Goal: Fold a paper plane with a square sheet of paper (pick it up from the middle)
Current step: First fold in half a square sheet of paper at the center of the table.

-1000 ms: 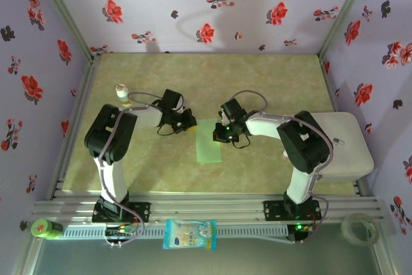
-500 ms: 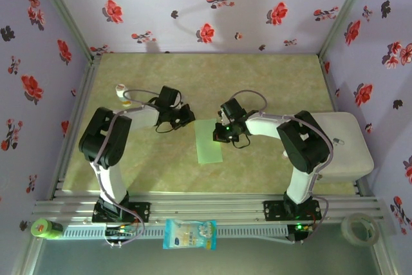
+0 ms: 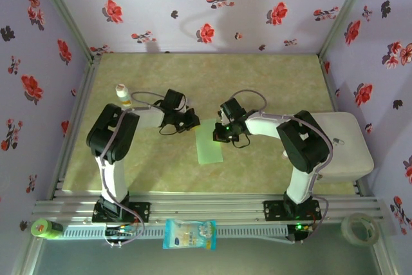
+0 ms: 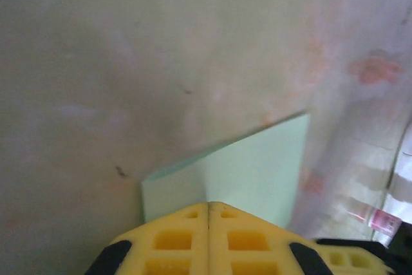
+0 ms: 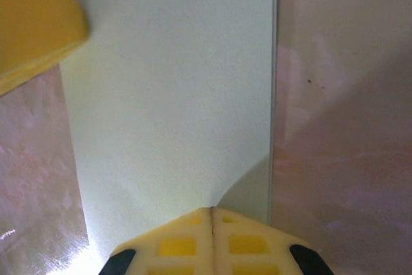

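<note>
**A:** Where is the square sheet of paper (image 3: 208, 143)?

**B:** Flat on the table (image 3: 270, 82), midway between the two arms. From above it is a narrow mint-green strip, its long side running near to far. I judge it already folded in half, with no nose folds made yet.

**A:** And the left gripper (image 3: 191, 120)?

**B:** Closed, with its yellow fingers pressed together and nothing between them. Its tip sits at the strip's far-left corner. In the left wrist view a thin darker line runs along the paper's edge, which looks like two layers lying slightly offset.

**A:** Why put a closed tip there?

**B:** My guess is that it serves as a blunt presser. Closed fingers make one stiff pad to pin the corner or flatten a crease, and thin paper would spring up otherwise.

**A:** What about the right gripper (image 3: 222, 134)?

**B:** It is also closed and empty, with its tip over the strip's right edge, in the far half. In the right wrist view the paper stretches away from its fingertips, and the other arm's yellow finger comes in over the opposite corner.

**A:** So there is one on each side?

**B:** Yes, probably to keep the strip from sliding. I cannot tell whether either tip presses down or just hovers.

**A:** Is anything in the way?

**B:** No. A small white bottle (image 3: 120, 89) stands at the far left and a packet (image 3: 189, 233) lies on the near rail, both well apart from the paper.
</note>
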